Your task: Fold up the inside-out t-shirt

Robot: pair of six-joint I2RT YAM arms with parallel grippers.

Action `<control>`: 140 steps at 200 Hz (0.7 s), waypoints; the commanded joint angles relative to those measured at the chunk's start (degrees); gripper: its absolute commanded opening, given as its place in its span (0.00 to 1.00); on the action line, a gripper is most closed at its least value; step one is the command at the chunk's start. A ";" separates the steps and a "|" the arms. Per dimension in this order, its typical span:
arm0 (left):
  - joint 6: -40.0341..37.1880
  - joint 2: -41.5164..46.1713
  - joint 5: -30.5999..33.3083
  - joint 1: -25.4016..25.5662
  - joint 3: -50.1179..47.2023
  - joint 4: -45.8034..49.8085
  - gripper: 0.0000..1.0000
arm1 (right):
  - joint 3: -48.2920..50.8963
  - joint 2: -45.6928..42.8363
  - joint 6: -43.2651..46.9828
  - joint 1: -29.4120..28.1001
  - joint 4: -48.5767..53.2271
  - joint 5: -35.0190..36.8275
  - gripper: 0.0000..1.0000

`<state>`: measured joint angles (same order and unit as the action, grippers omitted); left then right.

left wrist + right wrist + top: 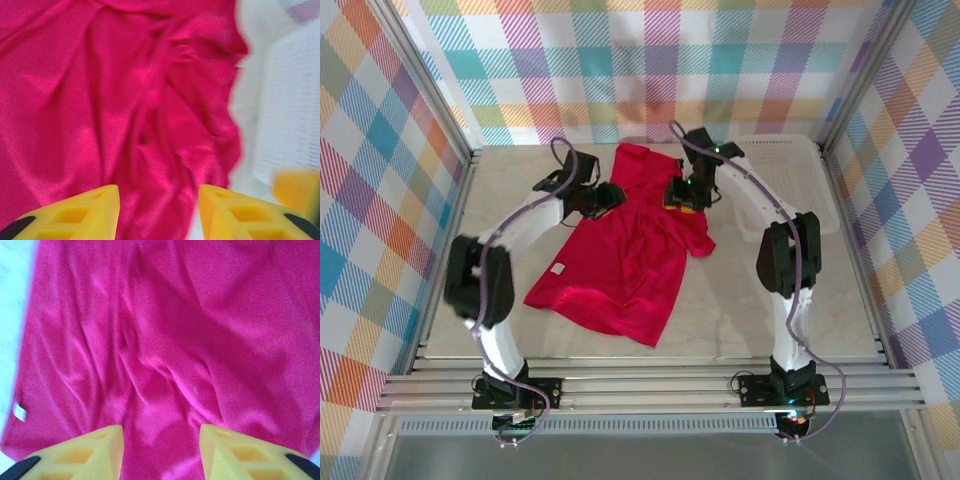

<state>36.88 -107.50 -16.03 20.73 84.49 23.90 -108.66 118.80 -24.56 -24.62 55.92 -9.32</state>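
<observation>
You are seeing the red t-shirt (pixel 620 260) lying spread and wrinkled mid-table (pixel 760 320), with its white tag (pixel 560 268) showing at the left edge. Farther back, your left gripper (pixel 610 197) and right gripper (pixel 682 200) are hanging over the shirt's far half, both with jaws standing apart and clasping nothing.

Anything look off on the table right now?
The t-shirt lies skewed, running diagonally across the table, wrinkled rather than flat, with one sleeve poking out on the right. A small white tag shows at its left edge. No damage visible.
</observation>
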 commanded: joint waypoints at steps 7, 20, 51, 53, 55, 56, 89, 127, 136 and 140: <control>-2.76 -10.67 -2.79 -0.74 5.07 4.32 0.41 | 11.72 -4.58 -4.07 -2.70 -8.91 -3.90 0.39; -2.39 -14.10 -3.05 -0.85 6.37 4.06 0.41 | 15.34 -5.01 -5.33 -3.90 -12.52 -5.20 0.40; -2.26 -15.32 -0.12 -3.44 1.11 3.47 0.37 | 18.04 0.90 -7.10 -3.87 -15.58 -3.83 0.37; -2.26 -14.94 0.22 -3.82 0.52 3.31 0.37 | 17.98 1.41 -6.98 -3.75 -15.47 -3.46 0.37; -2.26 -14.62 0.45 -4.18 -0.61 3.03 0.37 | 17.92 1.84 -6.86 -3.65 -15.38 -3.15 0.37; -2.25 -14.42 0.55 -4.37 -1.15 2.88 0.37 | 17.90 2.08 -6.75 -3.62 -15.30 -2.98 0.36; -1.79 -3.85 4.06 -10.98 -18.60 -1.45 0.37 | 16.39 6.23 -4.64 1.02 -12.98 1.37 0.37; 4.02 8.33 3.71 -8.90 -33.26 -7.35 0.37 | 8.12 8.81 -0.91 3.97 -7.86 2.51 0.38; 5.58 11.14 4.27 -7.61 -35.01 -7.46 0.38 | 6.27 8.91 -0.40 3.82 -6.49 2.19 0.38; 5.96 12.29 4.50 -7.12 -35.25 -7.46 0.38 | 5.76 8.71 -0.28 3.72 -6.17 1.92 0.38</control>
<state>38.15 -99.50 -14.22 10.17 54.65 14.55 -98.15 126.41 -27.77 -20.99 44.91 -9.80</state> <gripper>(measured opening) 0.373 0.377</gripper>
